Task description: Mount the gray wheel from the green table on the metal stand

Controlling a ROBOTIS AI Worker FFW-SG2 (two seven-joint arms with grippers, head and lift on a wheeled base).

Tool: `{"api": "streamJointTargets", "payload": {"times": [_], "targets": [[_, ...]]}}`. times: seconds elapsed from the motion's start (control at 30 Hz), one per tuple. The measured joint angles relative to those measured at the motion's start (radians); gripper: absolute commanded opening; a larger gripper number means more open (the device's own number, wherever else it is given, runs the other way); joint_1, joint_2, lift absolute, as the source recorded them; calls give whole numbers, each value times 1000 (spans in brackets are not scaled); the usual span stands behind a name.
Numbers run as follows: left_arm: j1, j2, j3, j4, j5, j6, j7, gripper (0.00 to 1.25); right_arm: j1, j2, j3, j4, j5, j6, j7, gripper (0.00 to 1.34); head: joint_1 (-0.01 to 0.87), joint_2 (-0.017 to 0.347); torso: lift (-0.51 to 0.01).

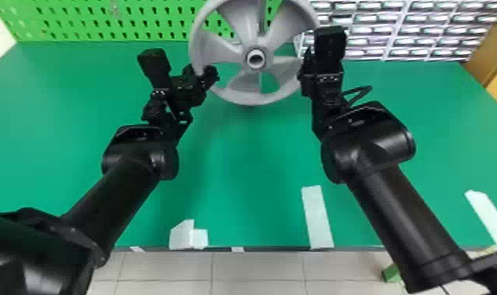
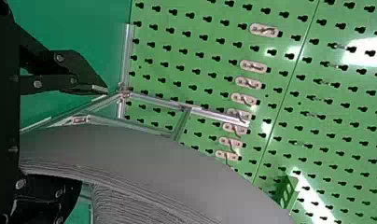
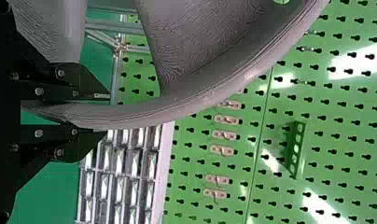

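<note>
Head view: gray wheel roughly upright over the table, metal stand behind. Right claw is clamped on its rim; left claw sits spread around the other side. Probably mounting now, so next: open the right claw, let go of the wheel.

Stand behind wheel — pegboard behind both — drawers right

Gray wheel, top cut off
</note>
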Motion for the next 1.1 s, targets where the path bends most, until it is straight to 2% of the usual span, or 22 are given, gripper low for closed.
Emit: {"api": "streamJointTargets", "payload": {"times": [0.13,0.4,0.57,0.7,0.87,0.93,1.0,1.1], "targets": [[3,-3,-1,-1,2,0,0,500,1,0,1,0,1,0,0,178,867,52,-100],[6,-7,-3,-2,3,-4,0,545,4,-1,6,0,2,-2,0,219,867,52,-100],[8,-7,-3,-2,3,-5,0,632,5,-1,7,0,3,-4,-1,253,867,52,-100],[9,-7,-4,-2,6,-8,0,644,6,-1,7,0,3,-8,-1,258,867,52,-100],[9,-9,-10,-2,13,-12,1,704,7,-2,7,0,4,-12,-1,400,867,52,-100],[9,-9,-11,-3,16,-13,1,767,8,-2,7,1,4,-14,-1,410,867,52,-100],[11,-9,-12,-2,19,-15,14,835,8,-2,8,1,4,-16,-1,422,867,52,-100],[12,-10,-16,-2,21,-18,61,838,8,-2,8,0,3,-18,-1,426,867,52,-100]]}}
